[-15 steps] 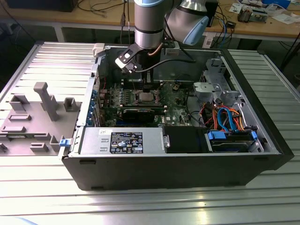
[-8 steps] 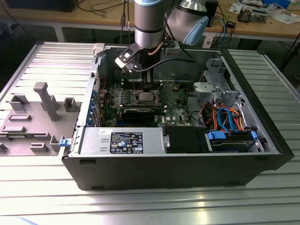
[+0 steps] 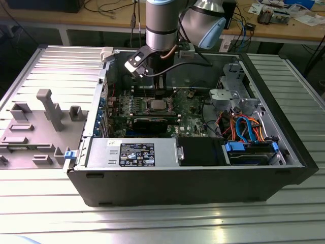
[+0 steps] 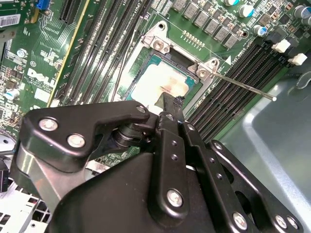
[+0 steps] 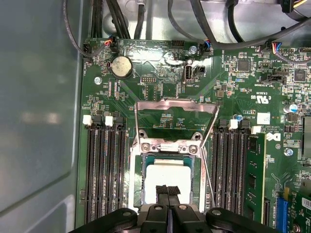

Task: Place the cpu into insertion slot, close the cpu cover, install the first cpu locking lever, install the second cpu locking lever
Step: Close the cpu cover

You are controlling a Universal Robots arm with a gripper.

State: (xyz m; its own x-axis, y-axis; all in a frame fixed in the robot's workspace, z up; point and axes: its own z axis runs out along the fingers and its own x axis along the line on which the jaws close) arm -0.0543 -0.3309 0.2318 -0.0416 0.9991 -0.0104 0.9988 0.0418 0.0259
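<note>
Hand matte black, pinched closed, over square silvery cpu

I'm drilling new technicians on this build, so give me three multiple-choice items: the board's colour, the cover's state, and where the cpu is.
1. The board is: A blue; B green; C red.
2. The cover is: A shut; B open; C missing.
3. The cpu lies: A atop the cover; B on bare board; C in the slot.
Key: 1 B, its surface is green. 2 B, it is hinged back, with board showing through its window. 3 C, its silver top sits inside the slot's rim.
</note>
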